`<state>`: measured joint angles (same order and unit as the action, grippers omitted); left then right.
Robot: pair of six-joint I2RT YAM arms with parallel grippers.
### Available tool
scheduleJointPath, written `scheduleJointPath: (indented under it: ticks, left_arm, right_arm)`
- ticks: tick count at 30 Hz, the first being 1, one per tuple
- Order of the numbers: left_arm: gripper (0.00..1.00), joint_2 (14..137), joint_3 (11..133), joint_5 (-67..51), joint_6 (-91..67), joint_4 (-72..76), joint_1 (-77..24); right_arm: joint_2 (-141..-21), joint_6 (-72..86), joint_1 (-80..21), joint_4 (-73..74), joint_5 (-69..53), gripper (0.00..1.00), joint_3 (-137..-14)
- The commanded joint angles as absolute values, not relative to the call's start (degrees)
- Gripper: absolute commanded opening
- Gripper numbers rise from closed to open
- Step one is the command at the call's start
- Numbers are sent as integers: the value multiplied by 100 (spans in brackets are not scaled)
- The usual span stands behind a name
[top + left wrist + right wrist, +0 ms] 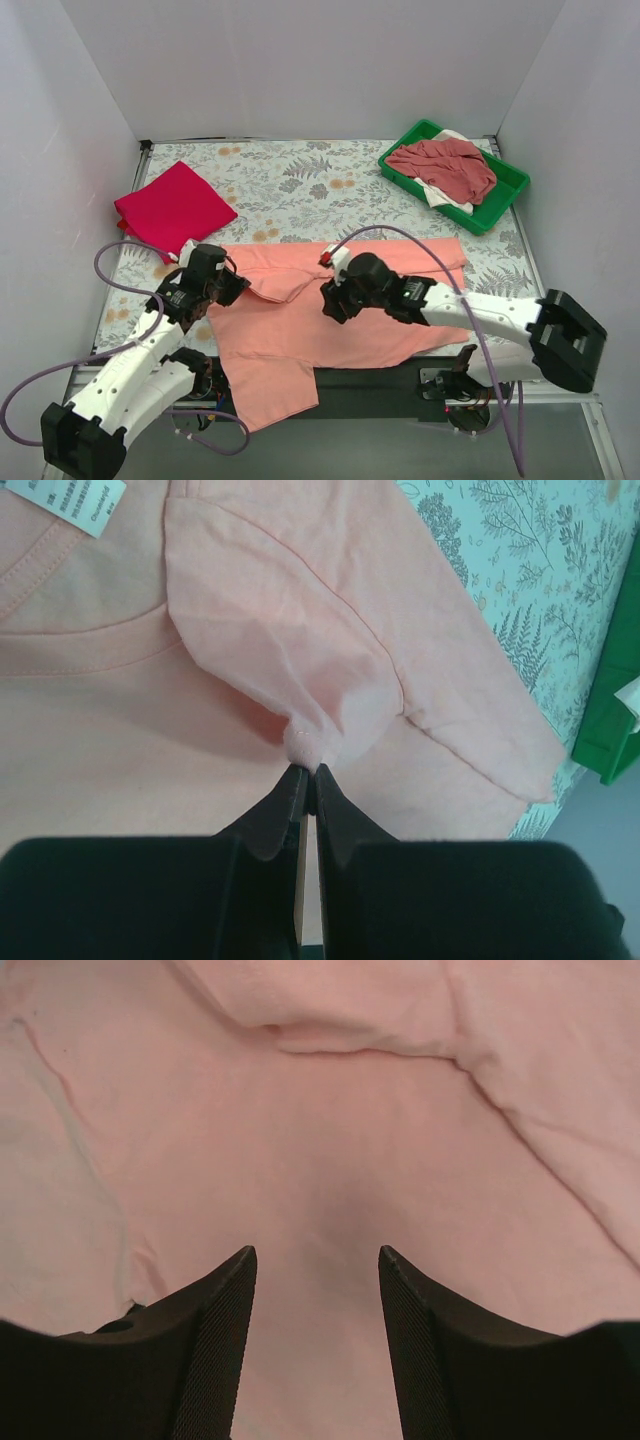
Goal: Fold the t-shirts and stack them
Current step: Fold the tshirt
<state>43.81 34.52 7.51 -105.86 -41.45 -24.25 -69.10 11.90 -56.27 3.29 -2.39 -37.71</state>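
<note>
A salmon-pink t-shirt (300, 335) lies spread across the near middle of the table, its lower part hanging over the front edge. My left gripper (238, 287) is shut on a pinch of its sleeve fabric (305, 742) at the shirt's left side. My right gripper (330, 303) is open, jaws apart just above the shirt's middle (320, 1190). A crimson-red t-shirt (172, 208) lies folded at the far left. A dusty rose-red t-shirt (447, 166) lies crumpled over a white one (443, 197) in the green tray (510, 182).
The green tray stands at the far right corner; its edge also shows in the left wrist view (612, 730). White walls enclose the table on three sides. Purple cables (110, 262) loop beside both arms.
</note>
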Motion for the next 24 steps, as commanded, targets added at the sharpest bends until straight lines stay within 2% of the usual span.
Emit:
scheduleJointPath:
  ticks: [1, 4, 10, 21, 24]
  left_arm:
    - [0, 4535, 3419, 1219, -10705, -3886, -2443]
    - [0, 4771, 3401, 1493, -10889, -3562, -2452]
    - [0, 5553, 3682, 2021, -11039, -3191, -2417]
    - [0, 6433, 3990, 1916, -10925, -2839, -2259]
    - [0, 6399, 3955, 1951, -10907, -2839, -2241]
  right_arm:
    - [-7879, 1257, -6439, -738, 429, 58, -4331]
    - [-8846, 1046, -6959, -747, 1150, 57, -5096]
    - [-9947, 1116, -7084, -721, 1537, 56, -5950]
    - [-10907, 1107, -7058, -423, 2171, 56, -6697]
    - [-11039, 1186, -7040, -221, 2223, 51, -6785]
